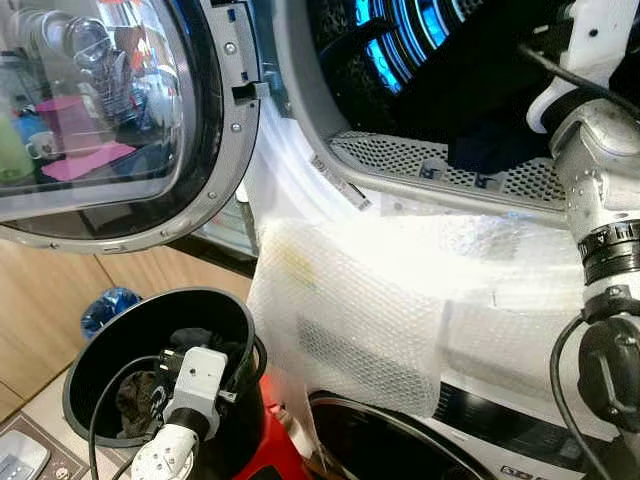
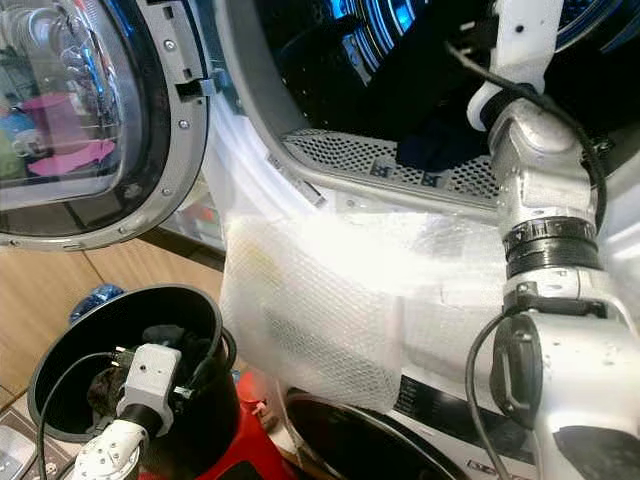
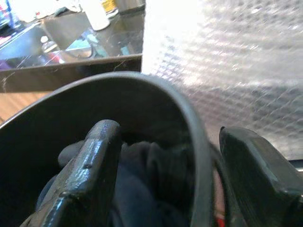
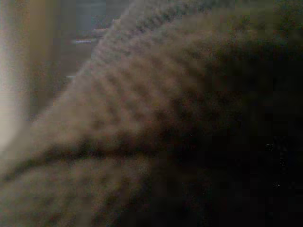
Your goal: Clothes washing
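Meanwhile, beside the open washer drum (image 1: 420, 60), dark clothes (image 1: 140, 395) lie heaped in a black bucket (image 1: 100, 330) below the door (image 1: 120, 130). Left gripper (image 3: 165, 175) straddles the bucket's rim, jaws apart, one finger (image 3: 94, 161) on the cloth. Right arm (image 2: 545, 200) reaches into the drum; its jaws cannot be told. Soft, light, limp fabric likely wants a deep pinch into a bunched fold.

Left gripper (image 3: 163, 175) fingers spread apart; right arm (image 2: 545, 200) stretched forward.
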### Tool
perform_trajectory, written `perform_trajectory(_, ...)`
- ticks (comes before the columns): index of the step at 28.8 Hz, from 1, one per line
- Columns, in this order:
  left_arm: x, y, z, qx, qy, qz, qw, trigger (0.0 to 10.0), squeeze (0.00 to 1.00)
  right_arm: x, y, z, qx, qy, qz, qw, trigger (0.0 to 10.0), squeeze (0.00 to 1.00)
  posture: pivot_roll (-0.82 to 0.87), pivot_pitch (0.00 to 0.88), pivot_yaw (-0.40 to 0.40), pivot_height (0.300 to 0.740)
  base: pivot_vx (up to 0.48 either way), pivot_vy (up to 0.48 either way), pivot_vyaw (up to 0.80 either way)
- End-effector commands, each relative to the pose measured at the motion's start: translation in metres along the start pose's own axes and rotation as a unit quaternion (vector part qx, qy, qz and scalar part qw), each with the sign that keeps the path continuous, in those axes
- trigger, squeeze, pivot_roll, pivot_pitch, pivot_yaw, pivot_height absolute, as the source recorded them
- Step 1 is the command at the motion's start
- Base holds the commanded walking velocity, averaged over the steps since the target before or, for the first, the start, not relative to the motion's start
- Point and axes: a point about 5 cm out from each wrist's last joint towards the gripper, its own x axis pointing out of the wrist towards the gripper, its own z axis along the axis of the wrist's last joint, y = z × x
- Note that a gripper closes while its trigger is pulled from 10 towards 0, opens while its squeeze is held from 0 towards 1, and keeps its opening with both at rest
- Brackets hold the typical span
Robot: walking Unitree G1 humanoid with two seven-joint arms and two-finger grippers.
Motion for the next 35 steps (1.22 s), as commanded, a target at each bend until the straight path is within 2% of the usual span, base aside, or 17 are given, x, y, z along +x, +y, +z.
perform_trajectory(1, 0.003, 0.001, 0.003, 0.005, -0.002, -0.006, 1.000, 10.0, 0.00, 0.014, 0.029, 0.007, 0.000, -0.001, 0.123, 0.992, 10.0, 0.00, -0.03, 0.000, 0.126, 0.740, 0.000, 0.000, 0.00)
perform_trajectory(5, 0.005, 0.003, 0.005, 0.006, -0.005, -0.003, 1.000, 10.0, 0.00, 0.021, 0.035, 0.013, 0.017, -0.001, 0.137, 0.990, 10.0, 0.00, -0.02, 0.000, 0.121, 0.740, 0.000, 0.000, 0.00)
perform_trajectory(8, 0.007, 0.005, 0.007, 0.001, -0.007, 0.004, 1.000, 10.0, 0.00, 0.028, 0.055, 0.027, 0.017, -0.028, 0.231, 0.972, 10.0, 0.00, -0.02, 0.000, 0.120, 0.740, 0.000, 0.000, 0.00)
perform_trajectory(10, 0.008, 0.003, 0.006, 0.002, -0.007, 0.002, 1.000, 10.0, 0.00, 0.031, 0.062, 0.030, 0.007, -0.020, 0.253, 0.967, 10.0, 0.00, -0.02, 0.000, 0.123, 0.740, 0.000, 0.000, 0.00)
perform_trajectory(12, 0.008, 0.001, 0.008, 0.001, -0.009, -0.003, 1.000, 10.0, 0.00, 0.036, 0.063, 0.036, 0.024, -0.021, 0.232, 0.972, 10.0, 0.00, -0.02, 0.000, 0.123, 0.740, 0.000, 0.000, 0.00)
perform_trajectory(14, 0.009, 0.002, 0.008, 0.001, -0.009, -0.003, 1.000, 10.0, 0.00, 0.041, 0.055, 0.040, 0.038, -0.014, 0.152, 0.987, 10.0, 0.00, -0.02, 0.000, 0.126, 0.740, 0.000, 0.000, 0.00)
perform_trajectory(15, 0.009, 0.002, 0.006, -0.011, -0.005, 0.006, 1.000, 10.0, 0.00, 0.033, 0.011, 0.039, 0.085, 0.010, -0.115, 0.990, 10.0, 0.00, -0.02, 0.000, 0.126, 0.740, 0.000, 0.000, 0.00)
perform_trajectory(16, 0.009, 0.002, 0.006, -0.016, -0.005, 0.008, 1.000, 10.0, 0.00, 0.022, -0.011, 0.036, 0.085, 0.030, -0.231, 0.969, 10.0, 0.00, -0.01, 0.000, 0.112, 0.740, 0.000, 0.000, 0.00)
perform_trajectory(17, 0.009, 0.002, 0.006, -0.019, -0.004, 0.010, 1.000, 10.0, 0.00, 0.014, -0.025, 0.034, 0.080, 0.042, -0.296, 0.951, 10.0, 0.00, -0.01, 0.000, 0.112, 0.740, 0.000, 0.000, 0.00)
perform_trajectory(18, 0.009, 0.001, 0.008, -0.012, -0.009, 0.004, 1.000, 10.0, 0.00, -0.005, -0.052, 0.041, 0.046, 0.036, -0.378, 0.924, 10.0, 0.00, 0.00, 0.000, 0.106, 0.740, 0.000, 0.000, 0.00)
perform_trajectory(20, 0.009, 0.001, 0.009, -0.007, -0.011, 0.004, 1.000, 10.0, 0.00, -0.006, -0.055, 0.050, 0.048, 0.015, -0.373, 0.927, 10.0, 0.00, 0.01, 0.000, 0.098, 0.740, 0.000, 0.000, 0.00)
perform_trajectory(23, 0.008, 0.004, 0.007, -0.016, -0.007, 0.020, 1.000, 10.0, 0.00, -0.001, -0.049, 0.063, 0.005, -0.005, -0.331, 0.944, 10.0, 0.00, -0.03, 0.000, 0.112, 0.740, 0.000, 0.000, 0.00)
perform_trajectory(24, 0.009, 0.002, 0.006, -0.014, -0.005, 0.013, 1.000, 10.0, 0.00, 0.001, -0.046, 0.059, 0.008, -0.001, -0.314, 0.949, 10.0, 0.00, -0.03, 0.000, 0.112, 0.740, 0.000, 0.000, 0.00)
perform_trajectory(26, 0.008, -0.006, 0.007, -0.007, -0.008, -0.009, 1.000, 10.0, 0.00, 0.007, -0.033, 0.030, 0.024, 0.033, -0.258, 0.965, 10.0, 0.00, -0.03, 0.000, 0.112, 0.740, 0.000, 0.000, 0.00)
perform_trajectory(29, 0.007, -0.007, 0.007, -0.010, -0.007, -0.007, 1.000, 10.0, 0.00, 0.009, -0.027, 0.018, 0.043, 0.047, -0.254, 0.965, 10.0, 0.00, -0.03, 0.000, 0.113, 0.740, 0.000, 0.000, 0.00)
perform_trajectory(33, 0.006, -0.005, 0.006, -0.011, -0.006, -0.001, 1.000, 10.0, 0.00, 0.014, -0.015, 0.008, 0.080, 0.038, -0.197, 0.976, 10.0, 0.00, -0.02, 0.000, 0.114, 0.740, 0.000, 0.000, 0.00)
perform_trajectory(35, 0.006, -0.004, 0.006, -0.011, -0.006, 0.000, 1.000, 10.0, 0.00, 0.015, -0.010, 0.007, 0.069, 0.040, -0.162, 0.984, 10.0, 0.00, -0.02, 0.000, 0.116, 0.740, 0.000, 0.000, 0.00)
